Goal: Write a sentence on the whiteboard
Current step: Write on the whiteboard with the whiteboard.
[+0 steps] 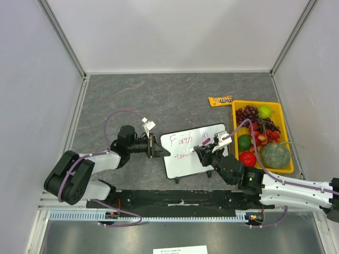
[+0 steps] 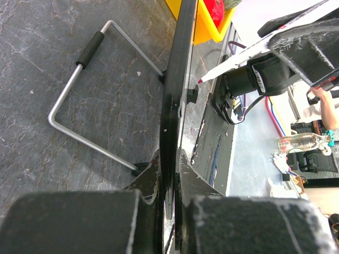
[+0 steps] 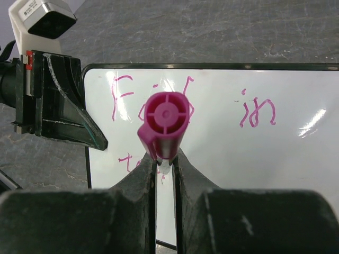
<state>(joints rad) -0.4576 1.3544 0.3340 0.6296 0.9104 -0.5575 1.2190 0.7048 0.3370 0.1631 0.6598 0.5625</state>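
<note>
The whiteboard (image 1: pixel 183 166) lies in the middle of the table, propped on a wire stand (image 2: pixel 79 106). Pink lettering "Faith in" (image 1: pixel 185 141) fills its top line and a short second line (image 1: pixel 183 156) begins below it. My left gripper (image 1: pixel 159 150) is shut on the board's left edge, and the black frame (image 2: pixel 177 79) shows edge-on between its fingers (image 2: pixel 175 174). My right gripper (image 1: pixel 204 152) is shut on a pink marker (image 3: pixel 165 124) over the board (image 3: pixel 254 180), near the second line (image 3: pixel 127 161). The marker's tip (image 2: pixel 204 79) points at the board's face.
A yellow tray (image 1: pixel 235 106) of fruit, with grapes, apples and a melon (image 1: pixel 275 155), stands at the right. A yellow candy packet (image 1: pixel 220 100) lies to the left of it, by its back left corner. Enclosure walls close the left, back and right sides.
</note>
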